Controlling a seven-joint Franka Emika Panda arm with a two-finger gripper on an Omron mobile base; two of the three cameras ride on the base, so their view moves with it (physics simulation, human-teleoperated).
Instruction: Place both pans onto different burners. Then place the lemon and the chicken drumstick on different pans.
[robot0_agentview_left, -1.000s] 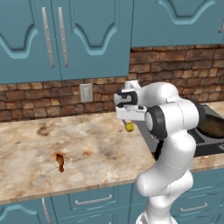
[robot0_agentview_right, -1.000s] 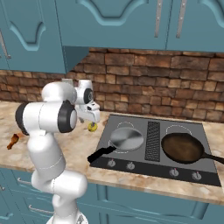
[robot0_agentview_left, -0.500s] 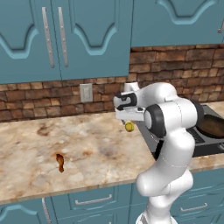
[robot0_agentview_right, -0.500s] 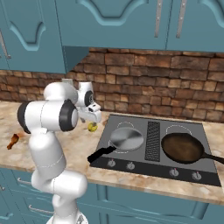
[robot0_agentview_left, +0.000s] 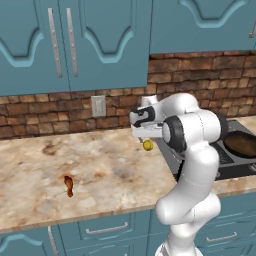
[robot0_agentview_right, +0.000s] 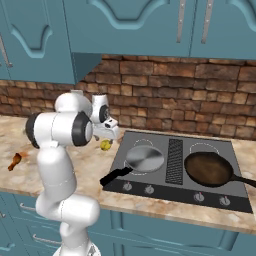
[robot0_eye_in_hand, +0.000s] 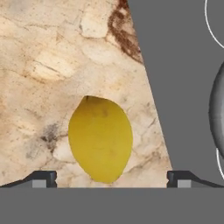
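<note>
The lemon (robot0_eye_in_hand: 100, 138) lies on the marbled counter just left of the cooktop (robot0_agentview_right: 227, 152), also seen as the lemon (robot0_agentview_left: 148, 145) and the lemon (robot0_agentview_right: 105, 145). My gripper (robot0_eye_in_hand: 111, 179) hangs right over it, open, one fingertip on each side and apart from the fruit; the gripper (robot0_agentview_left: 147, 136) points down. The silver pan (robot0_agentview_right: 145, 157) sits on the front left burner, the dark brown pan (robot0_agentview_right: 207, 169) on the front right one. The chicken drumstick (robot0_agentview_left: 68, 185) lies far to the left on the counter.
The silver pan's black handle (robot0_agentview_right: 114, 176) sticks out over the cooktop's front left corner, near the lemon. A black vent strip (robot0_agentview_right: 174, 154) divides the cooktop. A brick wall with an outlet (robot0_agentview_left: 98, 106) runs behind, and blue cabinets hang above.
The hand has sunk slightly toward the lemon. The pans, the lemon and the drumstick have stayed where they were.
</note>
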